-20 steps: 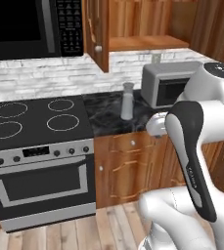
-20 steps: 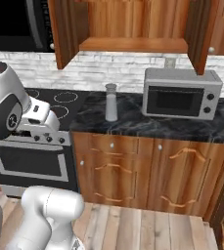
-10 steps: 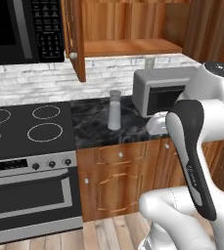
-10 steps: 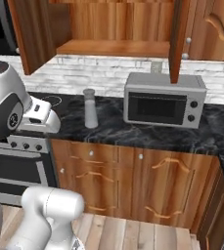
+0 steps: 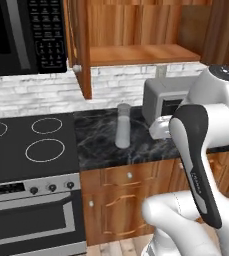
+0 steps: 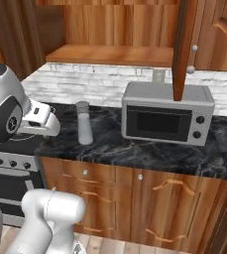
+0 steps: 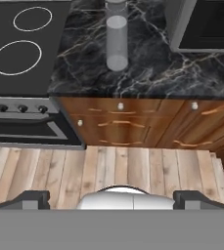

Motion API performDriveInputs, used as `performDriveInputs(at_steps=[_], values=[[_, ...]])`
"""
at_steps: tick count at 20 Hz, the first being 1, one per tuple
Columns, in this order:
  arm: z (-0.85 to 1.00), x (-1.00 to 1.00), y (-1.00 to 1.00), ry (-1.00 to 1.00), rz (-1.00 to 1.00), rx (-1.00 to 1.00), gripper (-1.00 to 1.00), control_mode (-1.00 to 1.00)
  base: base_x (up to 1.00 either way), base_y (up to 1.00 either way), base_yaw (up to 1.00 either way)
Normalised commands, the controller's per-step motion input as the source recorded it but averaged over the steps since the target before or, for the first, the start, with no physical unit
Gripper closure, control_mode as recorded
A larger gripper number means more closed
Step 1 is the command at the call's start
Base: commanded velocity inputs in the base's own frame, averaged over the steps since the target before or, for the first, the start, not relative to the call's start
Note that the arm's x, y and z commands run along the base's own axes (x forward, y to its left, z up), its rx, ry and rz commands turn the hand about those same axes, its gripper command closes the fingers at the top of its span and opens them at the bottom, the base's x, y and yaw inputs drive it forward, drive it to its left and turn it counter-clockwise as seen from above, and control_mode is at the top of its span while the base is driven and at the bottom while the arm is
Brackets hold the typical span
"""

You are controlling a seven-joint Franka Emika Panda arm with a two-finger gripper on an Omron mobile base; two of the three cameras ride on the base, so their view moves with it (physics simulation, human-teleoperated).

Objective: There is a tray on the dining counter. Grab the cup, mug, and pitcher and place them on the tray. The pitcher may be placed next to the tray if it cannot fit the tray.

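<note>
A tall translucent grey pitcher (image 5: 122, 131) (image 6: 84, 124) with a lid stands upright on a black marble counter (image 5: 101, 147), between the stove and a microwave. The hand view looks down at the pitcher (image 7: 117, 46) from well back, over the wooden floor. My gripper (image 7: 112, 199) is open, its two dark fingertips (image 7: 33, 198) set far apart with nothing between them, a good way short of the counter. The arm is folded close to the base, hand well above counter height. The tray, the cup, the mug and the dining counter are out of view.
A silver microwave (image 5: 163, 102) (image 6: 167, 119) sits right of the pitcher. A black stove (image 5: 26, 145) (image 7: 20, 44) with an oven lies left. A wall cabinet door (image 5: 81, 45) (image 6: 184, 44) hangs open above the counter. Wooden base cabinets (image 7: 128, 124) front the counter.
The whole picture has shifted: the base has driven closer and to the right, so the counter, pitcher and microwave look larger. The gripper stays open.
</note>
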Motion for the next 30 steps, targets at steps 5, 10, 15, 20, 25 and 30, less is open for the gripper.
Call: performDriveInputs(at_steps=[5, 10, 15, 20, 25, 30], values=[[0.00, 0.00, 0.00, 0.00, 0.00, 0.00, -1.00, 1.00, 0.51, -0.43, 0.05], [0.00, 0.00, 0.00, 0.00, 0.00, 0.00, -1.00, 1.00, 0.48, -0.32, 0.04], [0.00, 0.00, 0.00, 0.00, 0.00, 0.00, -1.00, 1.00, 0.45, -0.05, 0.02], [0.00, 0.00, 0.00, 0.00, 0.00, 0.00, -1.00, 1.00, 0.56, 0.00, 0.00], [0.00, 0.00, 0.00, 0.00, 0.00, 0.00, -1.00, 1.00, 0.25, 0.00, 0.00], [0.00, 0.00, 0.00, 0.00, 0.00, 0.00, -1.00, 1.00, 0.14, 0.05, 0.00]])
